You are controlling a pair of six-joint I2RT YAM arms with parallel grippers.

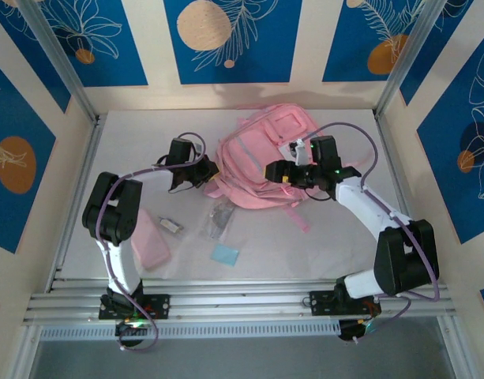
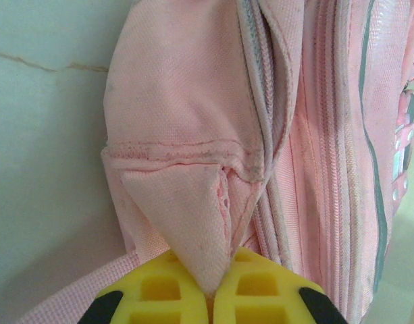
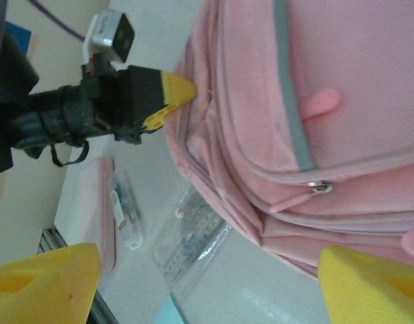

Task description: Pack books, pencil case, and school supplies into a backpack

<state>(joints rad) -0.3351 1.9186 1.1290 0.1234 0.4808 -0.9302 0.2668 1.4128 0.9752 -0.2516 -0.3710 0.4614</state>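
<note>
The pink backpack (image 1: 261,154) lies flat at the middle back of the table. My left gripper (image 1: 211,170) is at its left edge, its yellow fingers (image 2: 159,290) shut on a pointed fold of the backpack's fabric (image 2: 193,202). My right gripper (image 1: 272,171) hovers over the backpack's front with its jaws wide open and nothing between its fingertips (image 3: 369,283). Under it the right wrist view has the backpack (image 3: 308,101), the left gripper (image 3: 167,100), the pale-pink pencil case (image 3: 98,209) and the clear bag (image 3: 193,243). The books are out of view.
In front of the backpack lie the pencil case (image 1: 151,241), a small clear packet with a white label, the clear bag of grey items (image 1: 219,217) and a light-blue pad (image 1: 224,253). A thin pink strap (image 1: 299,215) trails to the right. Metal rails (image 1: 242,304) run along the near edge.
</note>
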